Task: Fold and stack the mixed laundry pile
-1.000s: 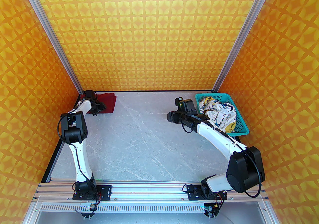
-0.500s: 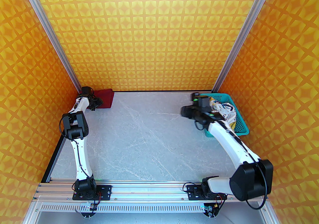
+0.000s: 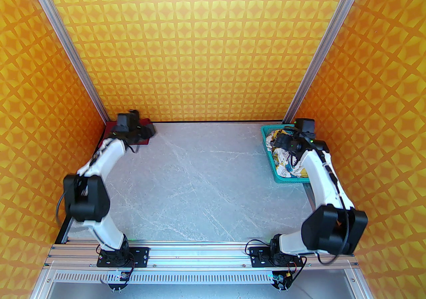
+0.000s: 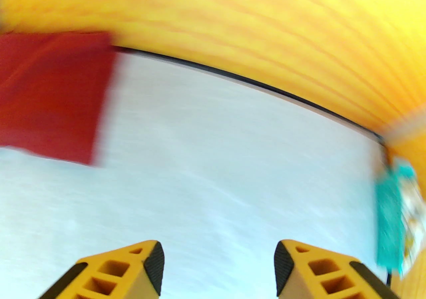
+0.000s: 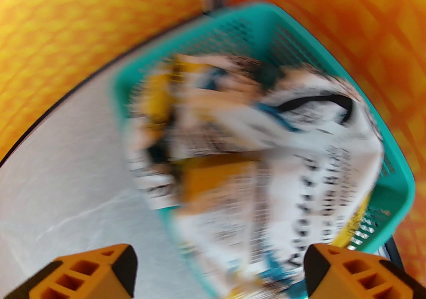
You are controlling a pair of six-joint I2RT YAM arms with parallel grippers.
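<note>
Right gripper (image 5: pixel 219 267), newly swung over the basket (image 5: pixel 396 191), gapes empty above the printed shirt (image 5: pixel 299 144); left gripper (image 4: pixel 219 261), open, empty, quits the folded red shirt (image 4: pixel 50 91) opposite: second pickup likely next.

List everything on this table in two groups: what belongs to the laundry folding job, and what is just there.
Job:
red T-shirt, flat at the far left corner
printed shirt, crumpled in the basket

Just there:
basket
table
</note>
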